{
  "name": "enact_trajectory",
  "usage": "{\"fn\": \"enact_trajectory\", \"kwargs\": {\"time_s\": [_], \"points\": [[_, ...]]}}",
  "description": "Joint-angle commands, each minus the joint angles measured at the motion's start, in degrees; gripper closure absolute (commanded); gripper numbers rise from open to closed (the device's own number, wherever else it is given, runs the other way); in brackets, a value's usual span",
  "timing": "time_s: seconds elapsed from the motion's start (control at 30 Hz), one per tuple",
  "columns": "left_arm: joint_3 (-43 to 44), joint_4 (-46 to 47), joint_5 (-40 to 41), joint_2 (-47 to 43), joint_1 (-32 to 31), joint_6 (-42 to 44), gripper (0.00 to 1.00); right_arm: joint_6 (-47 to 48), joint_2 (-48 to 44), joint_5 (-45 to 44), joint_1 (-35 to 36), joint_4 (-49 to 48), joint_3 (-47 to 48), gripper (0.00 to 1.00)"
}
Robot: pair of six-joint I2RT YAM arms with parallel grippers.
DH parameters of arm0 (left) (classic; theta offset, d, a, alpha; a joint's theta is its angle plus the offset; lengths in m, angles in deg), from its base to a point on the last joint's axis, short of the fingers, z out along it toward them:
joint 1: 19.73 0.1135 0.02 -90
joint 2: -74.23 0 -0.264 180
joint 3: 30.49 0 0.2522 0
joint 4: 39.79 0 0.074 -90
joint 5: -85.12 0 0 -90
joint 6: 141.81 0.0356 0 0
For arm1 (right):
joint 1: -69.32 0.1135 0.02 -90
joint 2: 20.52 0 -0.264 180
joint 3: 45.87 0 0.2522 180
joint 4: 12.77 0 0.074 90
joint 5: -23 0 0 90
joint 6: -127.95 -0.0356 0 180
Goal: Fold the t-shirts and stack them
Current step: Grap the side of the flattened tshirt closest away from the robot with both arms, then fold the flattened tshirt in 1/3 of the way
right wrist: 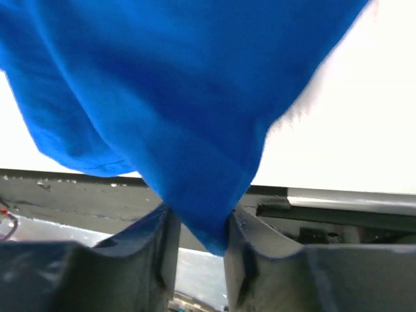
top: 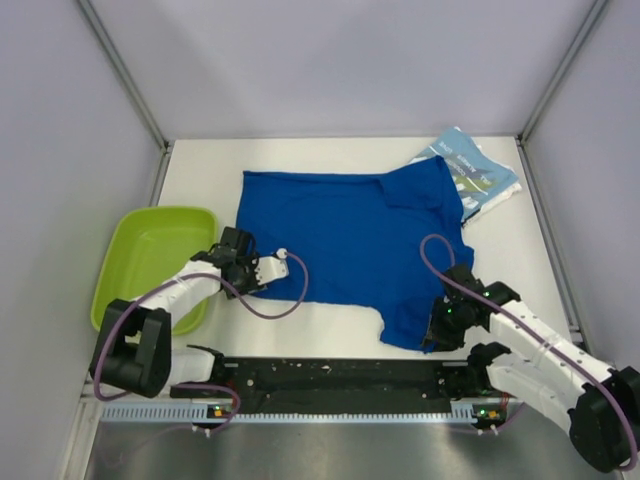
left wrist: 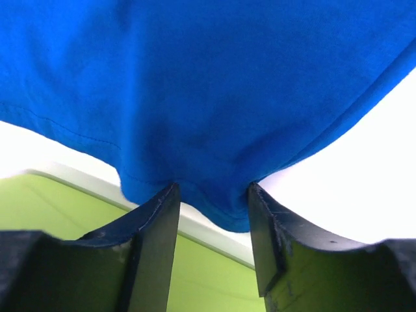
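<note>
The royal blue t-shirt (top: 350,240) lies spread out on the white table, plain side up, with one sleeve turned over at the back right. A lighter teal-blue printed packet (top: 480,175) with white lettering lies at the back right corner, partly under it. My left gripper (top: 245,262) is at the shirt's near left corner; in the left wrist view (left wrist: 213,208) a bunch of blue cloth (left wrist: 214,97) sits between its fingers. My right gripper (top: 440,325) is at the near right corner; in the right wrist view (right wrist: 198,227) it pinches a fold of blue cloth (right wrist: 175,97).
A lime-green plastic tub (top: 150,250) stands at the left of the table, close to my left arm, and shows below the cloth in the left wrist view (left wrist: 208,279). The black base rail (top: 340,375) runs along the near edge. Grey walls enclose the table.
</note>
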Motion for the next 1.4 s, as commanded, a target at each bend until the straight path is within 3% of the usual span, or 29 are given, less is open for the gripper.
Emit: {"fn": "enact_trajectory", "kwargs": {"time_s": [0.0,0.03,0.1,0.33,0.47,0.63,0.83,1.07,1.37], "points": [[-2.48,2.52,-2.97,1.70,0.30,-0.58,0.60,-1.23,-2.88,-1.89,0.57,-5.17,2.84,0.86],[-2.30,1.90,-2.98,1.88,0.22,-0.75,0.69,-0.97,-3.50,-2.77,0.57,-4.91,3.98,0.96],[-1.52,0.50,-1.76,1.62,0.30,-1.98,1.00,-0.70,-4.55,-5.31,0.48,-3.69,7.05,1.00],[4.63,-8.38,-0.43,-6.19,0.30,-8.75,1.00,2.46,-6.93,-13.05,-1.01,-1.22,18.92,1.00],[7.62,-3.75,2.90,-8.06,0.30,-11.47,1.00,9.21,-2.99,-16.31,-4.43,-8.40,23.58,1.00],[15.26,1.54,5.46,-0.87,0.30,-14.81,1.00,15.90,4.30,-10.52,-13.13,-26.59,23.77,1.00],[24.23,4.80,8.62,9.60,0.48,-16.66,1.00,21.62,15.90,-10.51,-15.78,-38.82,25.96,1.00],[27.40,6.47,12.40,19.27,0.92,-16.84,1.00,23.82,26.19,-10.86,-16.21,-40.33,28.60,1.00],[29.25,7.17,12.84,24.55,0.92,-17.45,1.00,23.91,31.91,-11.66,-18.15,-41.12,29.92,1.00]]}}
